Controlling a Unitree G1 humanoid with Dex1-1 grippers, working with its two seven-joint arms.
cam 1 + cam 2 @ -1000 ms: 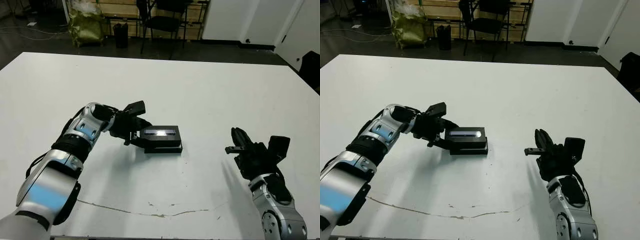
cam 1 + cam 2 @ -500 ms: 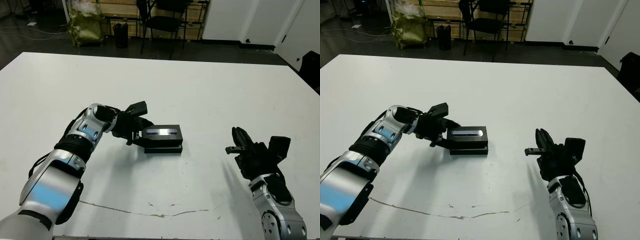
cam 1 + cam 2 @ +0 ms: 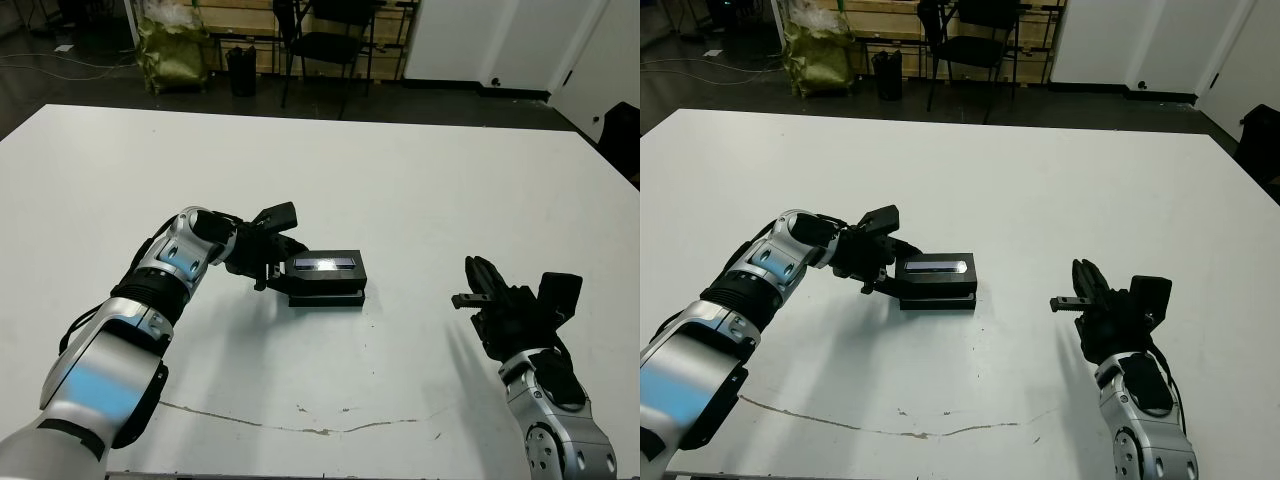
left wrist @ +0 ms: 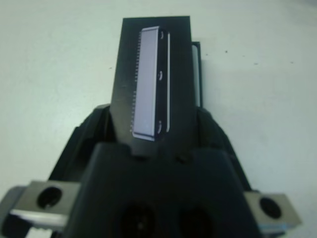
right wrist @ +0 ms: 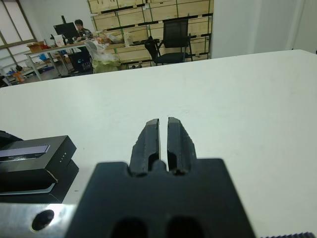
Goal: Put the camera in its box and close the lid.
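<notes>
The lid (image 3: pixel 325 266), black with its glossy bluish-grey strip up, sits on top of the box (image 3: pixel 330 296) near the middle of the white table (image 3: pixel 420 190), its long axis running left to right across the robot's view. It is not yet seated square: the right wrist view shows the box's white lining peeking out under one edge. The camera is not visible, presumably inside. The left gripper (image 3: pixel 272 262) is clamped on the lid's left end, so any settling push runs along that axis, away from the hand. The right gripper (image 3: pixel 1077 290), fingers together and empty, hovers well apart to the right.
</notes>
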